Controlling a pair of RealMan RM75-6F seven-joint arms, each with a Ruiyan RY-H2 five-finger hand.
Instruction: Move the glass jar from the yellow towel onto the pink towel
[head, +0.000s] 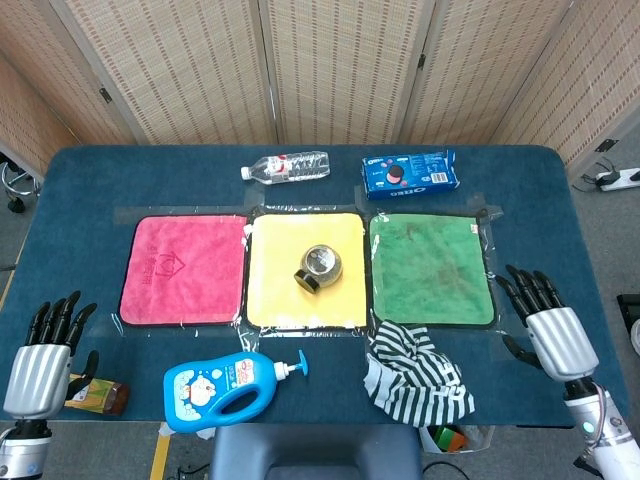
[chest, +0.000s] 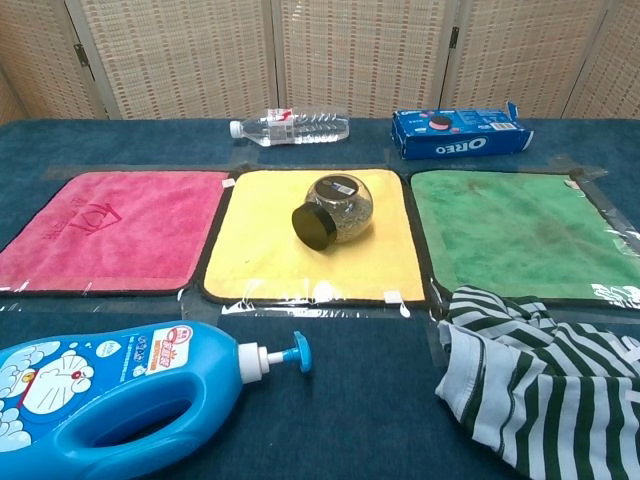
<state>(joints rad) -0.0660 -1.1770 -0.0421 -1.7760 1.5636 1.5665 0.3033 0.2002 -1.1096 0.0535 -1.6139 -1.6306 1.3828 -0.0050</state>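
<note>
A round glass jar (head: 320, 267) (chest: 336, 208) with a black lid lies on its side in the middle of the yellow towel (head: 305, 305) (chest: 260, 255). The pink towel (head: 184, 268) (chest: 105, 228) lies flat just to its left with nothing on it. My left hand (head: 38, 355) hangs open at the near left table edge, far from the jar. My right hand (head: 546, 329) is open over the near right of the table, beside the green towel (head: 430, 270) (chest: 520, 235). Neither hand shows in the chest view.
A water bottle (head: 286, 166) and a blue Oreo box (head: 410, 173) lie along the far side. A blue detergent bottle (head: 225, 388) and a striped cloth (head: 412, 372) sit near the front edge. A small brown bottle (head: 98, 396) lies beside my left hand.
</note>
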